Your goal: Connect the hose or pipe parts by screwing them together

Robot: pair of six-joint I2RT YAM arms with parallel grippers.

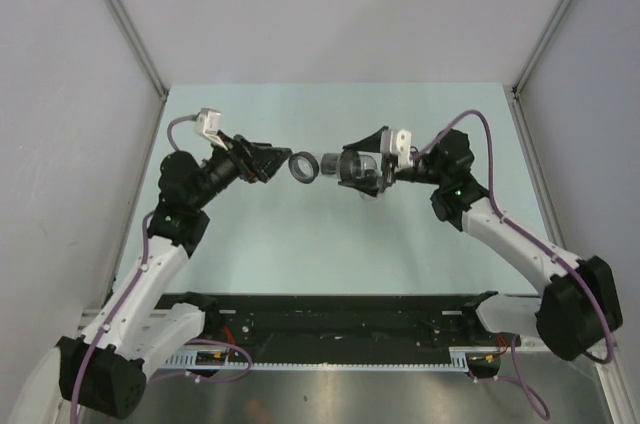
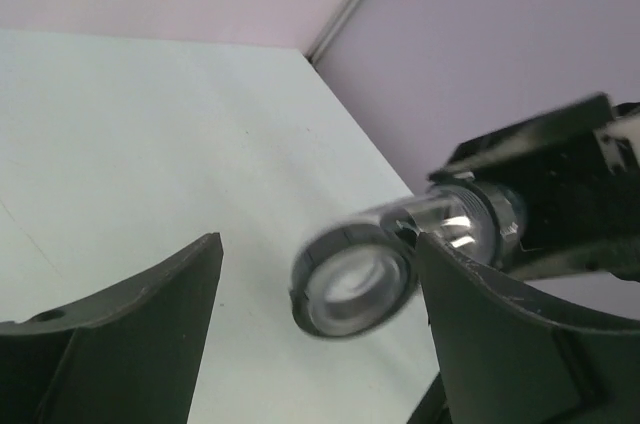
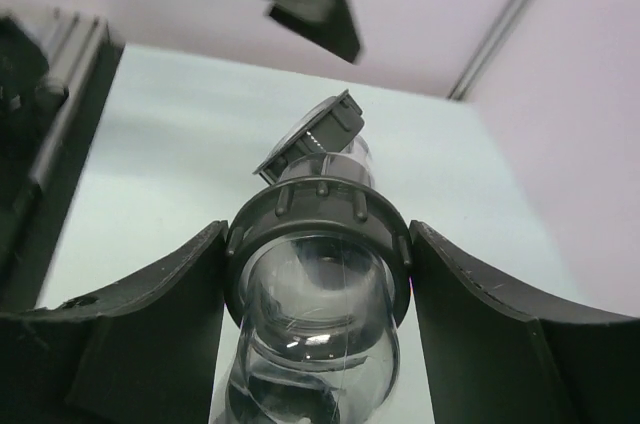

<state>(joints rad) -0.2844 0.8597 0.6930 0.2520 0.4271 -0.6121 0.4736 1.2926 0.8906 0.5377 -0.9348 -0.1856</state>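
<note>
The hose or pipe parts (image 1: 335, 167) hang above the table as one short clear piece with dark bands. My right gripper (image 1: 365, 166) is shut on its wide dark ribbed nut (image 3: 320, 209), which is pinched between both fingers (image 3: 150, 334). The far end carries a dark ring (image 1: 303, 166) that points at my left gripper (image 1: 280, 159). In the left wrist view that ring (image 2: 355, 284) looks blurred and sits just ahead of the open left gripper (image 2: 318, 244), with nothing held. The right finger (image 2: 500, 344) hides part of the clear tube.
The pale green table (image 1: 330, 244) is walled by grey panels on three sides. A black rail (image 1: 330, 319) with wiring runs along the near edge between the arm bases. Purple cables (image 1: 480, 134) loop off both arms.
</note>
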